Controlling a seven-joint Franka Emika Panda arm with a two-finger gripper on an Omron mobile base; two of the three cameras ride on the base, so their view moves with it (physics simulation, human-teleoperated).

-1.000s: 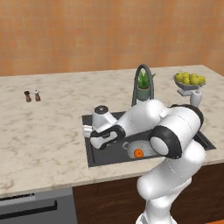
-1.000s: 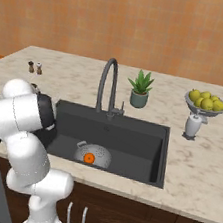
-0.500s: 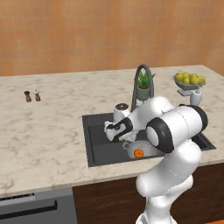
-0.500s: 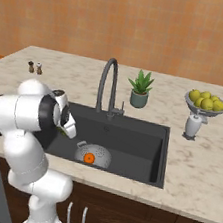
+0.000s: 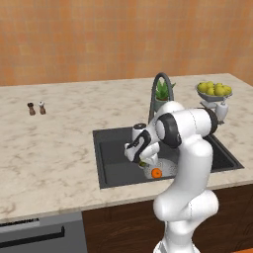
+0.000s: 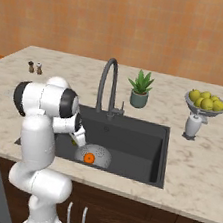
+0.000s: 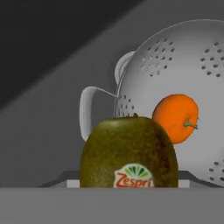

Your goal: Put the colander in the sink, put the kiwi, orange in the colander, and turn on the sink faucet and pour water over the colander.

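Closest to the hand camera sat the kiwi (image 7: 129, 153), olive-brown with a sticker at its base, right up against the gripper; the fingertips themselves were hidden, so whether the jaws were closed on it could not be told for certain. From the left base view, the gripper (image 5: 142, 159) hung low inside the sink (image 5: 109, 154), with a speck of green showing at its tip.

Just beyond the kiwi lay the colander (image 7: 183, 83), resting on the sink floor near the front wall, one small loop handle (image 7: 89, 109) pointing away from the bowl. The orange (image 7: 176, 117) sat inside the colander, apart from the kiwi. In the right base view the orange (image 6: 89, 158) showed in the colander (image 6: 99, 156), just beside the gripper (image 6: 77, 138).

Behind the sink, at its back rim, stood the faucet (image 6: 107, 85), spout arched over the basin. A potted plant (image 6: 140, 89) stood just beside the faucet, on the counter (image 6: 197, 157). Further along from the sink were a white shaker (image 6: 192, 126) and a fruit bowl (image 6: 205, 102). Well apart from the sink, on its other side, stood two small shakers (image 5: 36, 108).
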